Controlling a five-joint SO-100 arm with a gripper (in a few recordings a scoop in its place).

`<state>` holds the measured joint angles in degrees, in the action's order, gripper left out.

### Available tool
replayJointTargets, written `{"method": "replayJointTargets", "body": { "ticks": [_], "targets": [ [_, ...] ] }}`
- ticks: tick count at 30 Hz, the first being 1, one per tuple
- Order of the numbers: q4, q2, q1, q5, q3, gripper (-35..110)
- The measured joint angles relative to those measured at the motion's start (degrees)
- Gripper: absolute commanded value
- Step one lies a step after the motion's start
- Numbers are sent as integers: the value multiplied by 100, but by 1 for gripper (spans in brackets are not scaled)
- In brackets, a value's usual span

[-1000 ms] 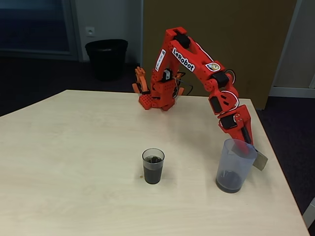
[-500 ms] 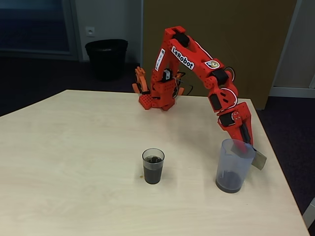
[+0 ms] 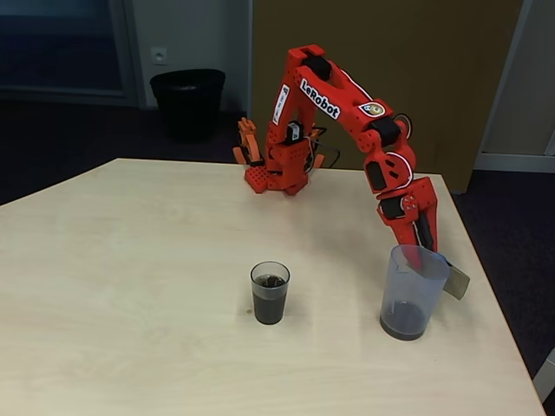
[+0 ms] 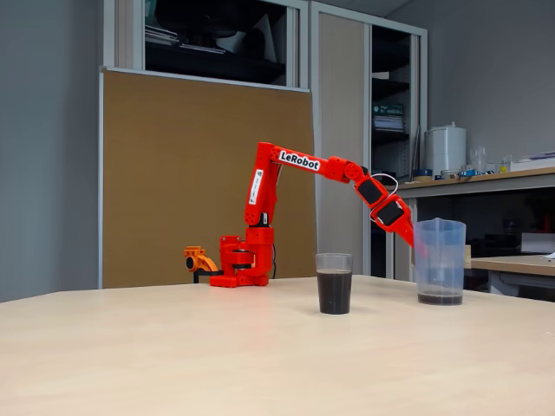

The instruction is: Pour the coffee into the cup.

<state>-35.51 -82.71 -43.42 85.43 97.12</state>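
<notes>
While the red arm (image 3: pixel 347 113) reached out over the pale wooden table (image 3: pixel 130 286), the black waste bin (image 3: pixel 187 102) sat on the floor well behind the table's far left edge in a fixed view. The arm's base (image 4: pixel 241 264) was at the back of the table. Moving right, the cup (image 3: pixel 270 293) stood upright near the middle of the table, and it was roughly two-thirds full of the coffee (image 3: pixel 270 303), pretty much black through the clear plastic. In both fixed views it was well apart from everything else (image 4: pixel 334 283).

Further right, the translucent jug (image 3: pixel 414 291) stood upright on the table near the right edge, with only a thin dark layer left at its bottom. Its flat grey handle (image 3: pixel 456 282) stuck out to the right. The gripper (image 3: pixel 423 250) came down right at the jug's rim on the handle side, but honestly I couldn't tell if the fingers were spread or pinching the handle, since the jug wall hid them. Same deal from the side (image 4: pixel 409 236).
</notes>
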Motion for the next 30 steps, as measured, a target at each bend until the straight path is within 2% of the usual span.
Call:
{"method": "replayJointTargets", "body": {
  "ticks": [15,30],
  "targets": [
    [-229,-606,0,229,571,9],
    [-132,-2136,0,193,2206,5]
  ]
}}
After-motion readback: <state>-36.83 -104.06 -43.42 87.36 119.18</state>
